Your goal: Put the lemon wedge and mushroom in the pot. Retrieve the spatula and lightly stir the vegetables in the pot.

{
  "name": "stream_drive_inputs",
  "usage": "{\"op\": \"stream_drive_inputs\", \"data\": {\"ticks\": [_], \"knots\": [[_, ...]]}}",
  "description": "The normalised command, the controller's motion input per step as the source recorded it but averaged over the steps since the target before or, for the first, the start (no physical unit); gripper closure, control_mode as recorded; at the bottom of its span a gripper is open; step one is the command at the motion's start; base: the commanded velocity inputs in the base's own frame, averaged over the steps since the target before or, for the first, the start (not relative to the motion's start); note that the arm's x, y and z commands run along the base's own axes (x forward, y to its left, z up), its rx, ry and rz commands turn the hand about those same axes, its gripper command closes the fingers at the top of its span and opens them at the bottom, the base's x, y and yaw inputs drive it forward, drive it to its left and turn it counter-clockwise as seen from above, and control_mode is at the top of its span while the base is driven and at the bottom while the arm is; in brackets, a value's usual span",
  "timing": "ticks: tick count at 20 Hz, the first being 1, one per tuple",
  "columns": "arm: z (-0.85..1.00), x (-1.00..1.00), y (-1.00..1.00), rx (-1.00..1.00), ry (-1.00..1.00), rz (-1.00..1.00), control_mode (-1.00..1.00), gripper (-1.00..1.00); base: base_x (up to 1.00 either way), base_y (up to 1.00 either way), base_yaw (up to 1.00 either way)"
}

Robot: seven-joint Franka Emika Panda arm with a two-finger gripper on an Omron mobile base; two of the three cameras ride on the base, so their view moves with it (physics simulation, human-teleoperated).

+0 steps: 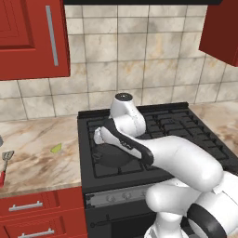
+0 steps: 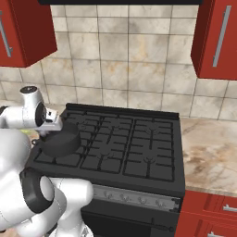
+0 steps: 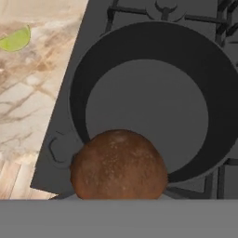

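Note:
The mushroom (image 3: 118, 165), with its brown rounded cap, sits close under the hand camera and hides the fingertips. My gripper (image 1: 98, 138) is shut on it and hangs over the near left rim of the dark grey pot (image 3: 139, 42). The pot (image 1: 104, 160) stands on the front left burner, and its inside looks bare. On the marble counter left of the stove lies the yellow-green lemon wedge (image 1: 56, 148), which also shows in the hand view as the lemon wedge (image 3: 16, 39). Farther left, at the picture's edge, is the red-handled spatula (image 1: 4, 163).
The black stove (image 2: 134, 139) has raised grates around the pot. Marble counter (image 1: 32, 139) runs to its left and counter (image 2: 208, 148) to its right. Red wall cabinets (image 1: 32, 37) hang above, and red drawers (image 1: 28, 207) sit under the counter.

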Motion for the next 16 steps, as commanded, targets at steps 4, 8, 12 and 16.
{"op": "stream_drive_inputs", "data": {"ticks": [4,8,12,16], "knots": [[-0.05,0.33,-0.06,0.05,0.18,0.00,-1.00,1.00,0.00,0.00,0.00],[0.07,0.35,0.00,0.00,0.19,0.00,-1.00,1.00,0.00,0.00,0.00],[0.00,0.31,0.00,-0.04,0.16,0.00,-1.00,1.00,0.00,0.00,0.00],[0.00,0.05,0.00,-0.05,0.03,0.00,-1.00,1.00,0.00,0.00,0.00]]}}
